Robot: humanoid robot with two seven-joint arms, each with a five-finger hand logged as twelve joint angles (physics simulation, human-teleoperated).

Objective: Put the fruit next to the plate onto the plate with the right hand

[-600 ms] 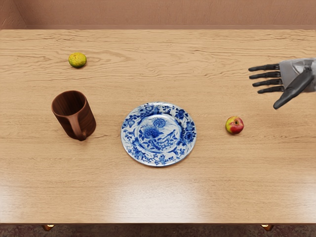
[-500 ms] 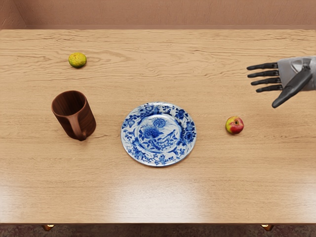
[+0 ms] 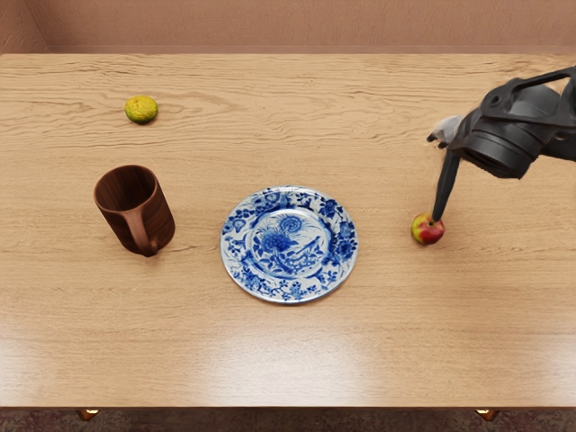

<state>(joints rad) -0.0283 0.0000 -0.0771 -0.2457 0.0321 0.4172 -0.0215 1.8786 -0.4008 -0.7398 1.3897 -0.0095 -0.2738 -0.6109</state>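
Inscriptions, labels, brands, numbers, signs: none legible. Only a blue floral pattern, without lettering, is carried by the plate [image 3: 289, 244].

Light wooden table [image 3: 297, 360] with soft glare near front edge, plain pinkish-brown wall [image 3: 288, 22] behind, dark floor [image 3: 270, 420] below

Right hand [image 3: 453, 148] mostly hidden behind wrist, seemingly; arm cut off at right edge.

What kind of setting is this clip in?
Likely a simulated dining-style tabletop: a wooden table before a plain wall, set with a blue patterned plate, a brown mug and an apple.
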